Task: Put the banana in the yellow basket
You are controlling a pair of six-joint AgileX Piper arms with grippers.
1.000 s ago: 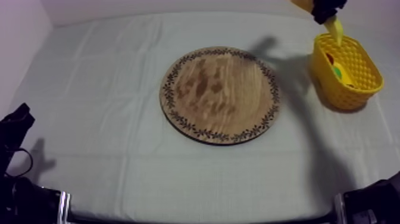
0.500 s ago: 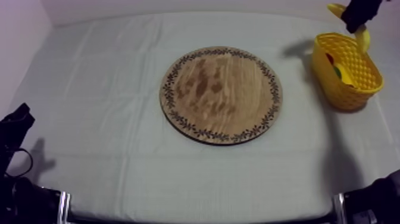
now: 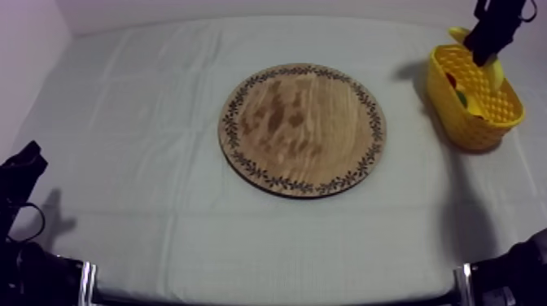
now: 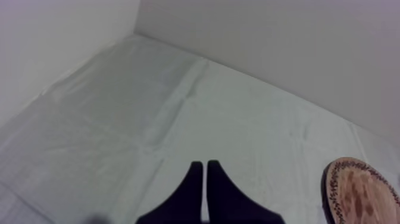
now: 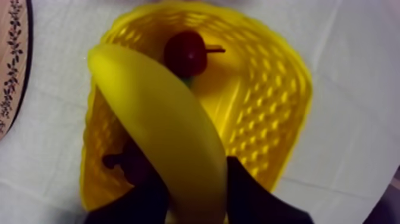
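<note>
The right gripper [image 5: 186, 179] has its two black fingers closed on the banana [image 5: 161, 125], one finger at each side of its near end. The banana runs out past the fingertips and slants across the open basket [image 5: 286, 89], with its far tip over the rim on the board's side. Beyond the fingertips, down inside the basket, lies a small red fruit [image 5: 184, 53], its stem sticking out sideways. Seen from above, this gripper hangs over the basket's far end. The board [image 3: 301, 128] sits bare, well apart from those fingers, in the middle of the cloth [image 3: 146, 122]. The left gripper [image 4: 204, 179] sits low, fingers pressed together in a narrow wedge with nothing between them.
</note>
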